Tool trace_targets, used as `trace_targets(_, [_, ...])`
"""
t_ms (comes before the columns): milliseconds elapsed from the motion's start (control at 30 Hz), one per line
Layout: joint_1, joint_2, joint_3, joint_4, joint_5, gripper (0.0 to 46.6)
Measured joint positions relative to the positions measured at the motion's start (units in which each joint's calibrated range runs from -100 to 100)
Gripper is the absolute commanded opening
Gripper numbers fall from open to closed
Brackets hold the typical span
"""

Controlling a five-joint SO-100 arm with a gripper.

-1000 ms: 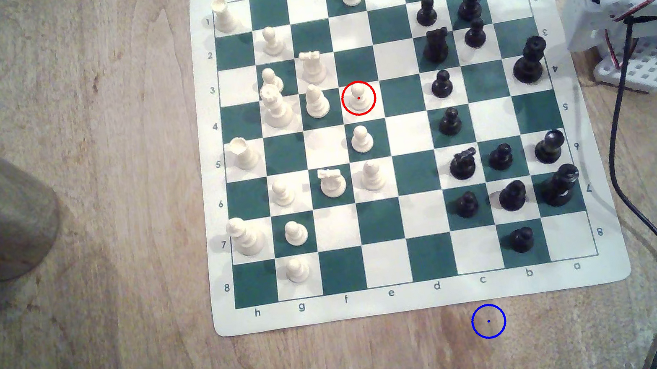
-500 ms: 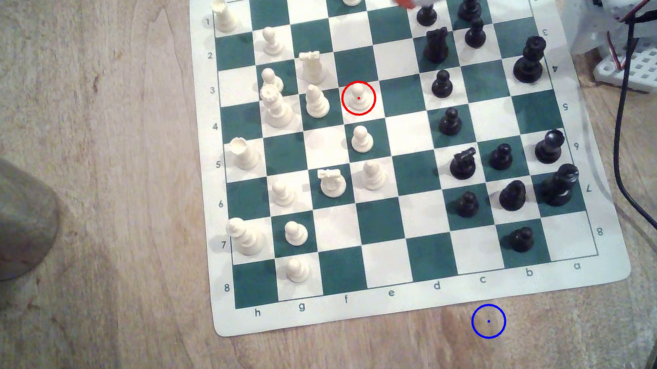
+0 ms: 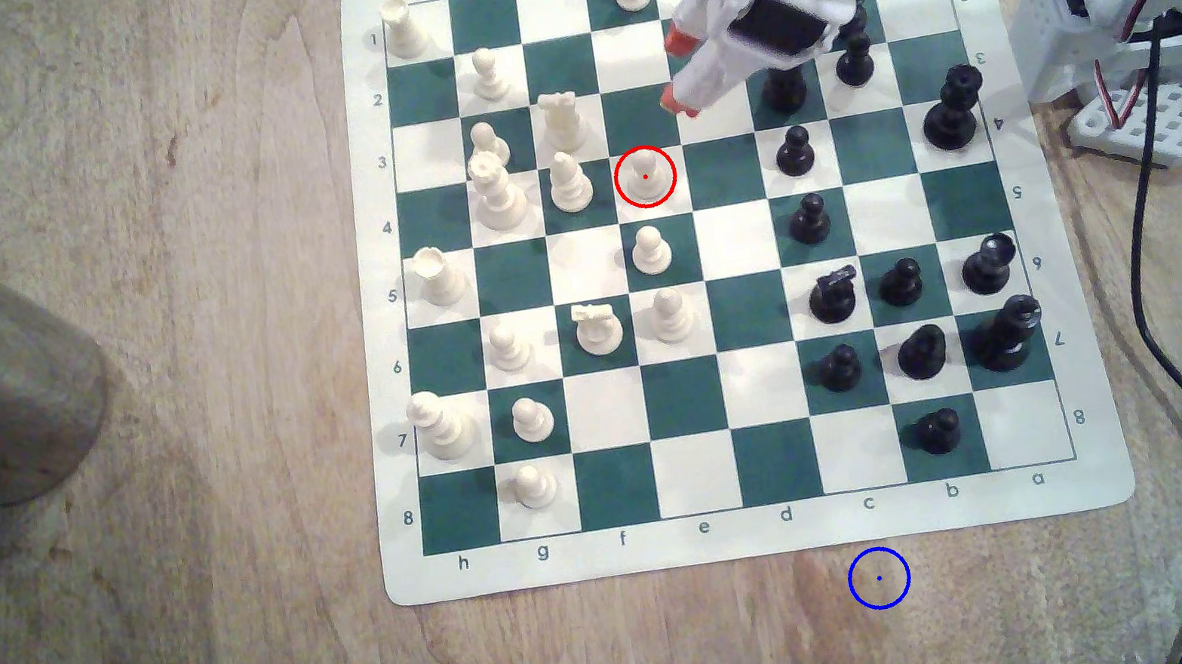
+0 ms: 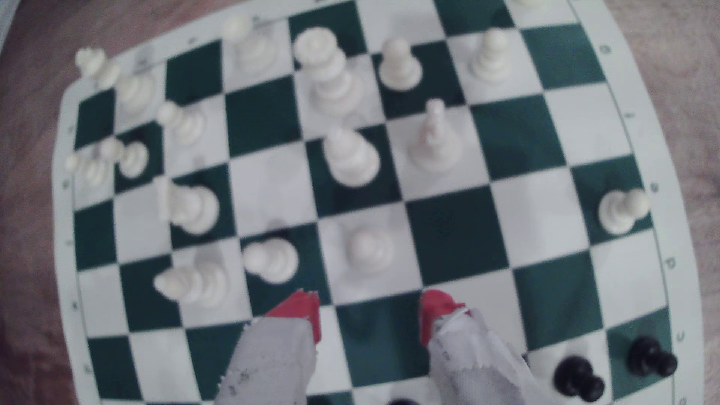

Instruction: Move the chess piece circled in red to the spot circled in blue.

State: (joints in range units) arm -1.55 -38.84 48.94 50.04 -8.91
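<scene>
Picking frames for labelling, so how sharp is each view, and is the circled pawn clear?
Exterior view: board and the red-ringed pawn sharp, the moving gripper smeared. Wrist view: soft and blurred throughout, board lines bowed toward the edges; the pawn is a pale blob ahead of the red fingertips.

The exterior view looks straight down on the chessboard (image 3: 746, 454) from well above, with surrounding table (image 3: 192, 448). The wrist view looks down close (and blurred) past the gripper (image 4: 370, 311). Both share the board's white-piece half.
</scene>
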Motion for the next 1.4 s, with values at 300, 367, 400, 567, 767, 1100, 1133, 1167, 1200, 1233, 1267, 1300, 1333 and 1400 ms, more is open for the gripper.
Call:
trace_targets(300, [-2.51,11.14,-4.61,0.0,-3.52,12.4])
trace_targets(367, [-2.95,13.57,-6.69,0.0,-4.49,12.6])
trace_targets(400, [-2.95,14.41,-7.41,0.0,-4.59,12.7])
trace_targets(567, [-2.88,20.53,-10.21,-1.75,-4.79,13.5])
trace_targets(767, [-1.4,25.22,-11.48,-4.14,-4.79,13.0])
trace_targets(1100, [-1.92,31.59,-15.27,-4.38,-4.79,10.7])
trace_targets(1133, [-1.92,32.26,-15.45,-4.38,-4.79,10.7])
trace_targets(1167, [-1.99,32.93,-15.73,-4.62,-4.79,10.7])
trace_targets(1200, [-1.99,33.35,-15.82,-4.78,-4.79,10.7])
trace_targets(1233, [-1.92,33.93,-15.91,-5.02,-4.79,10.7])
trace_targets(1267, [-1.92,34.1,-15.91,-5.1,-4.79,10.7])
trace_targets(1300, [-1.92,34.27,-15.91,-5.26,-4.79,10.6])
trace_targets(1333, [-1.92,34.44,-15.91,-5.42,-4.79,10.5])
trace_targets(1400, [-1.92,34.94,-16.54,-5.42,-4.79,10.2])
